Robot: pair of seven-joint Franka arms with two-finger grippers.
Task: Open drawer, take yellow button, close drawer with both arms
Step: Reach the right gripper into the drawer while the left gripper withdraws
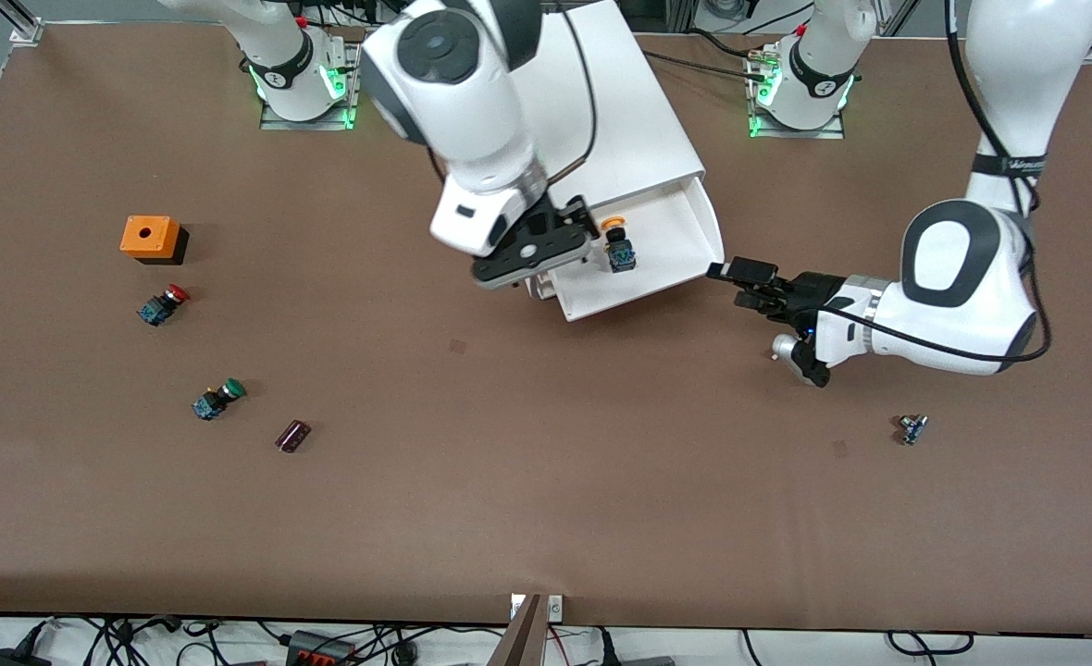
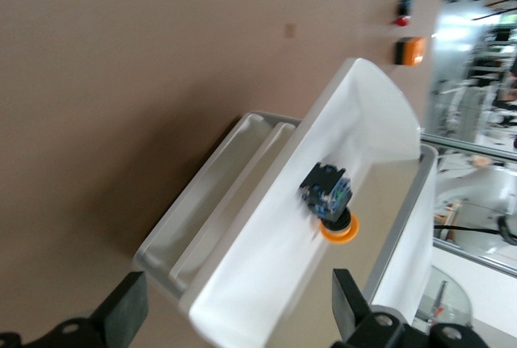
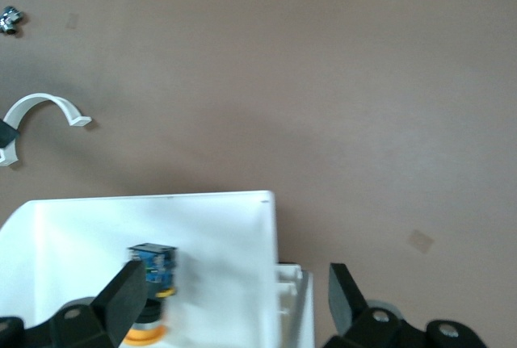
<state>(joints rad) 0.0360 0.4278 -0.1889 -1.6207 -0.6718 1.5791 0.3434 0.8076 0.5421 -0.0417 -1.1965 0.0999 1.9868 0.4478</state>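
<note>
the button (image 1: 617, 248) lies in the pulled-out drawer (image 1: 666, 268) of the cabinet (image 1: 615, 111), so opening looks done; taking and closing remain. my right gripper (image 1: 576, 242) hangs spread over it. my left gripper (image 1: 740, 277) moves spread beside the drawer.

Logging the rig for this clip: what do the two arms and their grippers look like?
Both arms are glossy white with dark grey joint caps and black bands. The right gripper and left gripper are black with two fingers, on white wrists. Black cables run along each arm. Both bases glow green.
</note>
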